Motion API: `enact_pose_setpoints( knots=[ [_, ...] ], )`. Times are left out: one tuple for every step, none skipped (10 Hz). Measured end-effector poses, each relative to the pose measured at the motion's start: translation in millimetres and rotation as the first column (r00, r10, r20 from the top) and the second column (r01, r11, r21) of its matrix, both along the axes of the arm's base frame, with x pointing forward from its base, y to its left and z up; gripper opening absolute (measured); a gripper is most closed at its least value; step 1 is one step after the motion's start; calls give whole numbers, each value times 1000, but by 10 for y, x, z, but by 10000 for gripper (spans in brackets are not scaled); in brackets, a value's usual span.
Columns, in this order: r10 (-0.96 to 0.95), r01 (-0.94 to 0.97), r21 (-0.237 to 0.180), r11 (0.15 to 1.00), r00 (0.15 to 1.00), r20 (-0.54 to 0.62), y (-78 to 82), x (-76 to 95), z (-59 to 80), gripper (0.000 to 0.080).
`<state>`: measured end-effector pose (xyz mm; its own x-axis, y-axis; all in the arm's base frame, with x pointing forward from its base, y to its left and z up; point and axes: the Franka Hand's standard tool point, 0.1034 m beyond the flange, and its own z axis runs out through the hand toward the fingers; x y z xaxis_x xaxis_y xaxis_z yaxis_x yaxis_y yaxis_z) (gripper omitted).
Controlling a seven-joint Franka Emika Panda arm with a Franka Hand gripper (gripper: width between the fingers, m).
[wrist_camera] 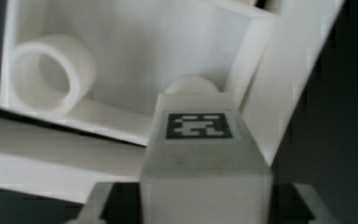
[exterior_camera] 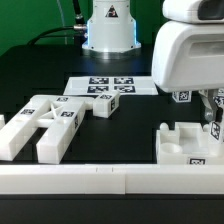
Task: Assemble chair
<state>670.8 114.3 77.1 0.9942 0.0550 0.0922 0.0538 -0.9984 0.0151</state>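
On the exterior view's left, a cross-braced chair frame [exterior_camera: 55, 125] lies flat on the black table [exterior_camera: 135, 125], with a small tagged block [exterior_camera: 101, 106] just beside it, both apparently parked within reach for later steps. Behind them the marker board [exterior_camera: 110, 86] lies flat before the arm's white base [exterior_camera: 108, 30]. To the right, the gripper [exterior_camera: 212, 120] hangs over a chunky notched seat piece [exterior_camera: 185, 148]. The wrist view shows its jaws apparently clamped on a tagged bar [wrist_camera: 197, 150], aimed at a panel with a round hole [wrist_camera: 51, 75], likely lining it up for a joint. A white rail [exterior_camera: 100, 180] edges the dark, matte table; the backdrop beyond is bright green.
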Motion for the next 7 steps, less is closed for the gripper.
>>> enact_pose_setpoints(
  knots=[
    [-76, 76, 6, 997, 997, 2, 11, 5, -1, 291],
    [-132, 132, 10, 991, 991, 3, 7, 8, -1, 291],
    [-198, 198, 14, 980, 980, 3, -14, 10, -1, 291],
    [-268, 268, 17, 963, 963, 4, -47, 15, 0, 291],
    [-322, 322, 22, 946, 947, 2, -35, 10, -5, 369],
    [-321, 321, 23, 947, 947, 2, -26, 9, -5, 504],
    [-313, 312, 22, 950, 950, 2, -27, 9, -5, 504]
  ],
)
